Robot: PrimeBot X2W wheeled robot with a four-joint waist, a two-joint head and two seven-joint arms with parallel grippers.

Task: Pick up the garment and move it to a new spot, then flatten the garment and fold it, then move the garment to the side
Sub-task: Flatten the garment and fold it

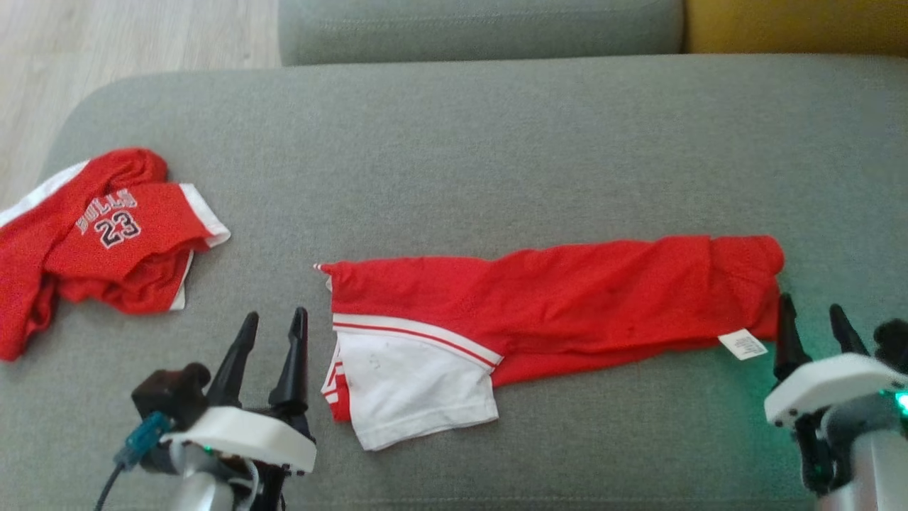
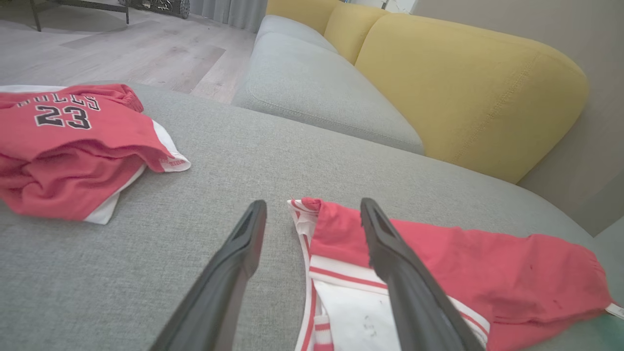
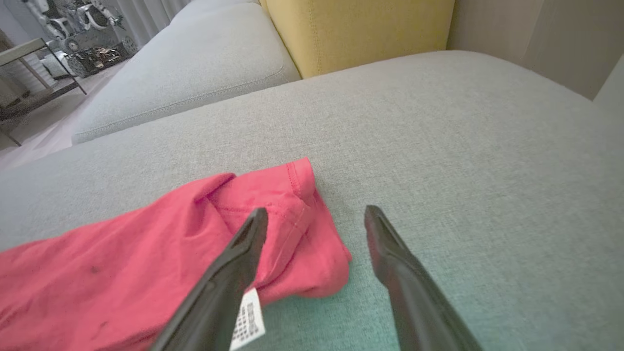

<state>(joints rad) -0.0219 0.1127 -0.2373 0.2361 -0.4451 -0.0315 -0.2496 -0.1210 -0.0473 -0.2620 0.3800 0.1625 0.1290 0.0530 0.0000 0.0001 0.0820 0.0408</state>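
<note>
The grey seat cushion (image 1: 496, 142) carries everything in the head view. The task garment, the red T-shirt, lies in a long band from 8 o'clock to 3 o'clock, with a white panel folded out at its 8 o'clock end. A red Bulls jersey (image 1: 99, 234) lies crumpled at 9 o'clock, well apart from the T-shirt. My left gripper (image 1: 277, 314) sits at 7 o'clock, just beside the striped edge, with its jaws spread wide and holding nothing. My right gripper (image 1: 809, 304) sits at 4 o'clock, beside the far end, equally wide and empty. The care label (image 1: 743, 345) projects from the lower edge near my right gripper. Hazard: the shorts are layered, so a shallow pinch would likely lift the top layer alone and the band would fall open. Hazard: a deep pinch may catch the cushion fabric. Hazard: a move toward 9 o'clock may land on the jersey. The jersey is cut off at the frame edge. The under-layers of the T-shirt are hidden. I cannot tell whether either fingertip touches the cloth.
</note>
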